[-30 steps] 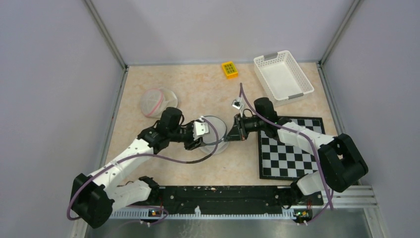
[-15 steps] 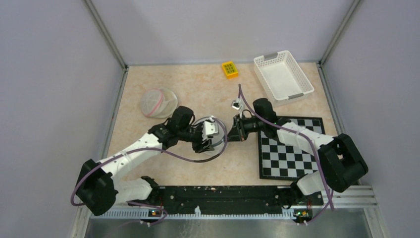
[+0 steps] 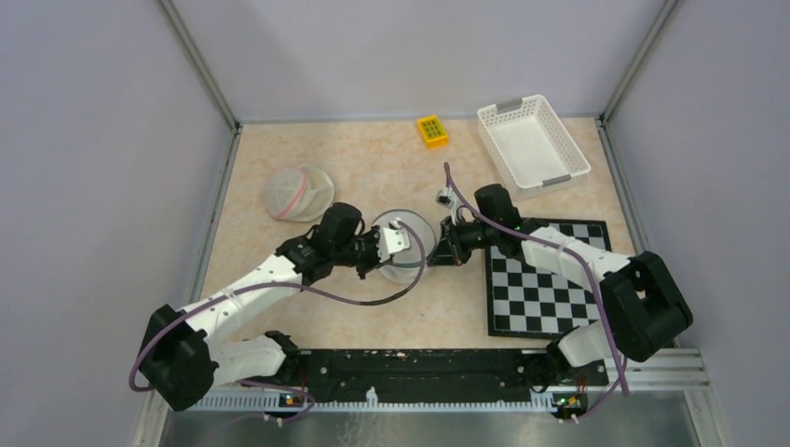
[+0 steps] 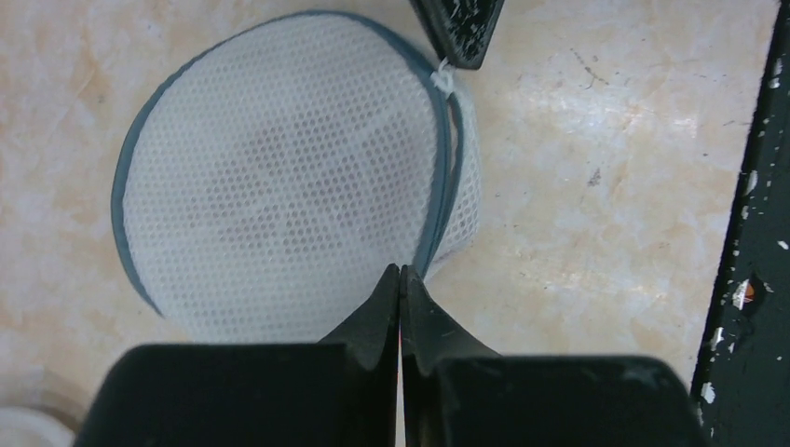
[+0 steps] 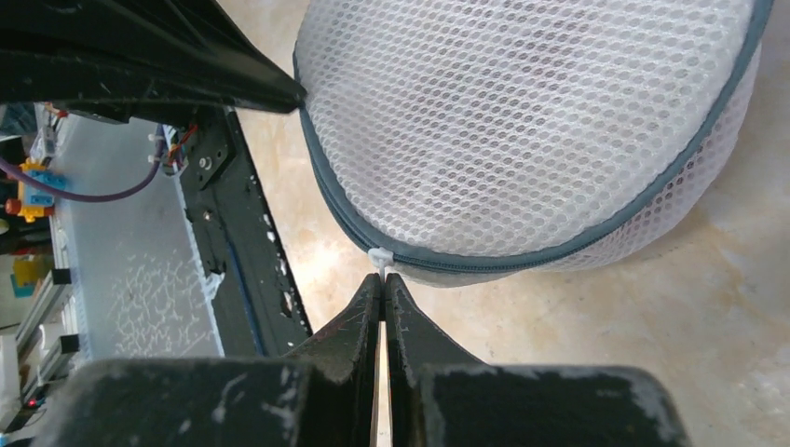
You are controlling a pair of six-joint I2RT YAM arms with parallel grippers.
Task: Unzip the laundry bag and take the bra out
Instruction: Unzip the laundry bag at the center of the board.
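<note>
Two grippers are now engaging the laundry bag point(image 3: 415, 231), which is lying mid-table.

Top view: I am seeing the left gripper point(image 3: 399, 253), spread wide half a second ago, now drawn in over the bag's near side. The right gripper point(image 3: 445, 250) is holding at the bag's right edge as before.

Left wrist view: the left gripper point(image 4: 400, 276) is shut just beside the bag's zipped rim. The mesh point(image 4: 279, 177) is showing a faint dark shade inside, presumably the bra.

Right wrist view: the right gripper point(image 5: 382, 279) is pinching the white zip pull point(image 5: 380, 255), and the zip is still running closed along the rim.

I am judging the bag as not yet anchored. Unzipping has not begun, so the bra is remaining inside.
</note>
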